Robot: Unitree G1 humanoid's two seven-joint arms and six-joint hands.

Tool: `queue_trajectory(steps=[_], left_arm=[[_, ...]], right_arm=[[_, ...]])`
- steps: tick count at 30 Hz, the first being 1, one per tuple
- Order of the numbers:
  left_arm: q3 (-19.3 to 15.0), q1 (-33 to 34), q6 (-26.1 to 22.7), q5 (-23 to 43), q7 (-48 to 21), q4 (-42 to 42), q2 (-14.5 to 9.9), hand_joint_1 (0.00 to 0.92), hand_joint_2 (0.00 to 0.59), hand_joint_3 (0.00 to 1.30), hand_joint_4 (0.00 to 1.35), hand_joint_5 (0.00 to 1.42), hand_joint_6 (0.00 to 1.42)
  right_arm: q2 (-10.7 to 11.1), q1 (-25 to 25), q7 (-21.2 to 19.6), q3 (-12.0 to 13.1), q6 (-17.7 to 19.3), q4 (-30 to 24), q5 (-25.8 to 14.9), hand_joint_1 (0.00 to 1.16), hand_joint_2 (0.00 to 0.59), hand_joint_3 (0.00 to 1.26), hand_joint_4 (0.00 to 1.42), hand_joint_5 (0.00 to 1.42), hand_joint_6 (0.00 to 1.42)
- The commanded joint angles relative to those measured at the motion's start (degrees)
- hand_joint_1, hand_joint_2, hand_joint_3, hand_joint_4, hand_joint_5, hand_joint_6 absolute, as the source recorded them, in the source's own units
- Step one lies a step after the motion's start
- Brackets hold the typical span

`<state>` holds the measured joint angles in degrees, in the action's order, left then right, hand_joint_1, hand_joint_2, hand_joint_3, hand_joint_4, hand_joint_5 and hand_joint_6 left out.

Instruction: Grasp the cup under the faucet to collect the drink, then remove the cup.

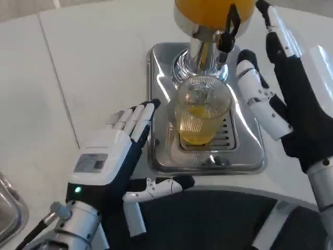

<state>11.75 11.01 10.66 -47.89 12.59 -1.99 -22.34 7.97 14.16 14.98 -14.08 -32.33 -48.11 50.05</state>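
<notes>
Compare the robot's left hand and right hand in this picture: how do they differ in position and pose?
The left hand lies low beside the drip tray, fingers pointing toward the cup; the right hand is raised beside the dispenser, fingers pointing up and away. The left hand shows its white back; the right hand shows mostly black. Both are spread, hold nothing, and are clear of the cup.

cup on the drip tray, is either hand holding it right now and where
Nothing is held. The cup stands alone on the drip tray; the left hand is open beside it, and the right hand is open, clear of it.
</notes>
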Motion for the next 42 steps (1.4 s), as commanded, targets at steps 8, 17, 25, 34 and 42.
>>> queue_trajectory(steps=[8,17,25,34,42], left_arm=[[2.05,3.09,-0.33,-0.07,3.01,-4.00,1.77,0.008,0.036,0.00,0.00,0.05,0.07],[1.00,7.50,-1.43,3.50,3.62,-8.44,3.72,0.080,0.033,0.00,0.00,0.15,0.17],[0.92,11.80,3.91,9.28,2.38,-13.26,2.77,0.188,0.032,0.00,0.00,0.15,0.18],[0.04,13.50,13.10,19.71,-2.22,-18.24,3.17,0.292,0.030,0.00,0.00,0.19,0.23],[0.15,15.50,13.22,19.48,0.05,-22.24,6.19,0.369,0.040,0.00,0.00,0.18,0.21]], right_arm=[[9.32,-10.46,6.78,5.65,11.73,-5.85,-4.46,0.00,0.586,0.00,0.00,0.00,0.00],[11.09,-17.82,7.79,8.67,18.33,-9.69,-8.64,0.01,0.586,0.00,0.00,0.00,0.00],[11.02,-22.63,8.14,12.55,21.41,-11.89,-10.99,0.02,0.583,0.00,0.00,0.00,0.00],[9.45,-22.28,9.46,14.54,21.55,-11.89,-10.88,0.03,0.558,0.00,0.00,0.00,0.00],[6.11,-22.62,10.53,15.36,24.24,-11.89,-10.33,0.04,0.542,0.00,0.00,0.00,0.00]])
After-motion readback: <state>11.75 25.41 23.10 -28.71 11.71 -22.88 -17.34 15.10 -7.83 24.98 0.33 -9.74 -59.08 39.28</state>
